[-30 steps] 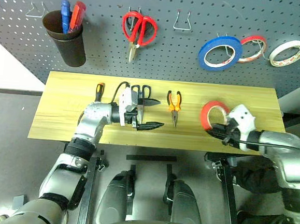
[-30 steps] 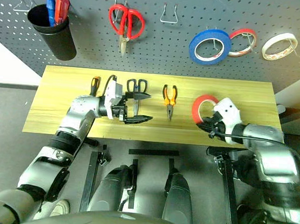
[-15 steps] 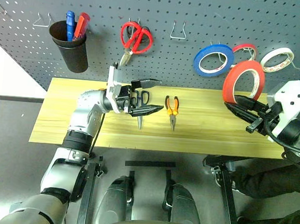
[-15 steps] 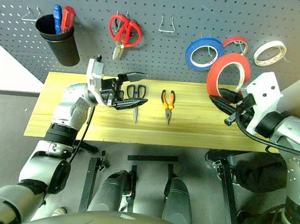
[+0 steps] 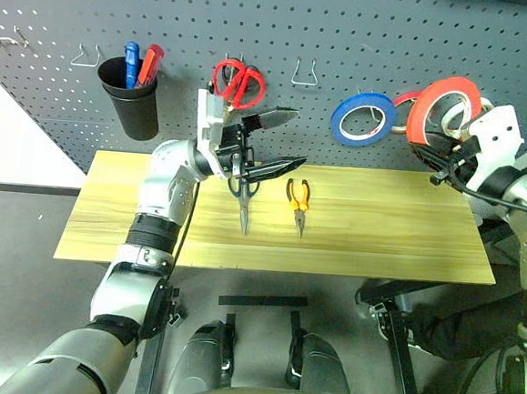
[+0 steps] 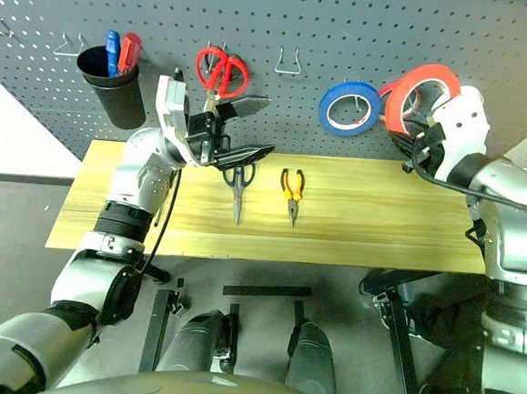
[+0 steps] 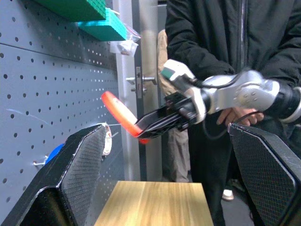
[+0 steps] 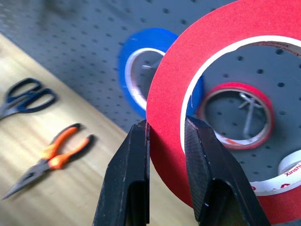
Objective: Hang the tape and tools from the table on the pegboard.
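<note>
My right gripper (image 5: 425,149) is shut on the lower rim of the wide red tape (image 5: 442,94), holding it upright in front of the pegboard (image 5: 350,21), just right of the blue roll. The right wrist view shows both fingers (image 8: 134,169) pinching the tape's band (image 8: 169,94). My left gripper (image 5: 296,138) is open and empty, raised above the table (image 5: 379,233) and pointing right, over the dark-handled scissors (image 5: 243,195). Orange-and-black pliers (image 5: 298,200) lie beside the scissors on the wood.
On the pegboard hang a black cup of markers (image 5: 133,95), red scissors (image 5: 239,78), an empty hook (image 5: 305,72), a blue roll (image 5: 365,116), a thin red roll (image 8: 235,115) and a white roll (image 8: 291,172). A person in dark clothes (image 7: 225,37) stands beyond the table's right end.
My right gripper has lifted the red tape off the table and carried it up to the pegboard beside the blue roll. The open left gripper has risen above the scissors.
</note>
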